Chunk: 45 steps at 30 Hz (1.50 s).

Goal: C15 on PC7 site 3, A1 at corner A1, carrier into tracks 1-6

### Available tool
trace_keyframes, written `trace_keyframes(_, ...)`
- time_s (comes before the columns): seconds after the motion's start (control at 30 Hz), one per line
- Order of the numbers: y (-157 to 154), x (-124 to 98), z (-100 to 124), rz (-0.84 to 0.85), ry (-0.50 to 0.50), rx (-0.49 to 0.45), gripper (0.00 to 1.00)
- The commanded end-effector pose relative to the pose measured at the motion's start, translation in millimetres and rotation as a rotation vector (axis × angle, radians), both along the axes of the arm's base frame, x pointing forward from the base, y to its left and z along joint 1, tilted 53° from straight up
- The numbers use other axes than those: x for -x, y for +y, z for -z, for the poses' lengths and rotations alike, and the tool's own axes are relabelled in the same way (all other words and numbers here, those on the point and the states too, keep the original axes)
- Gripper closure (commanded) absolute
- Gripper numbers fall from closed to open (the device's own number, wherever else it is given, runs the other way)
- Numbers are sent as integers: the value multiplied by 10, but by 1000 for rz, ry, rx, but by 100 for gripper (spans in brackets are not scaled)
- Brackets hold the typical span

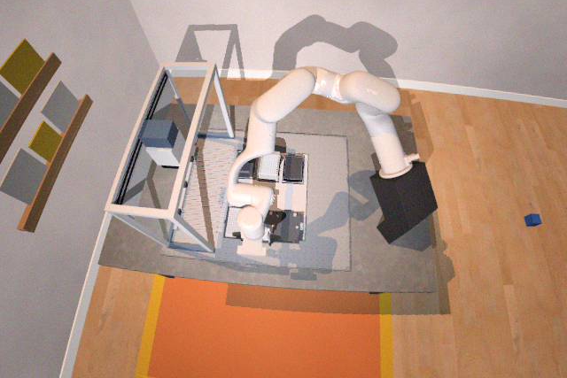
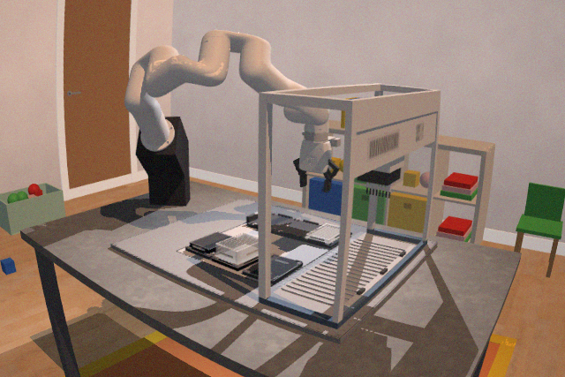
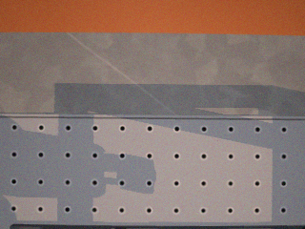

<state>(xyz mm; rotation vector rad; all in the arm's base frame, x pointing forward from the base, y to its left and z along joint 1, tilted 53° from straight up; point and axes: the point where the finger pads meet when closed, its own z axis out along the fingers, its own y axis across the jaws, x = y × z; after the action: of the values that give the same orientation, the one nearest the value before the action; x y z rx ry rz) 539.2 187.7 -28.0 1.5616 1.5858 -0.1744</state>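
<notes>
The end effector point(image 1: 253, 236) point(image 2: 314, 185) was open and empty above the carrier point(image 1: 292, 227) point(image 2: 287, 225) point(image 3: 143, 227), where the white plate point(image 1: 232, 222) point(image 2: 325, 233) lay at the end nearest the rails point(image 1: 208, 181) point(image 2: 328, 272), presumably because site 3 was there.

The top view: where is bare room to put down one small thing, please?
Bare room: the perforated board, on its strip between C16 and the black pedestal. Crowded: C16 beside C51, and PC7, with the fingers hanging above its C15 end.
</notes>
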Motion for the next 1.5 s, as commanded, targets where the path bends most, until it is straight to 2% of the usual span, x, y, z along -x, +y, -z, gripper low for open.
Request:
trace_keyframes(0.0, 74, -35, 37, 1, -2, 0, 0)
trace_keyframes(0.5, 75, -36, 37, 1, -2, 0, 0)
trace_keyframes(1.47, -194, -232, 289, 1, -2, 0, 0)
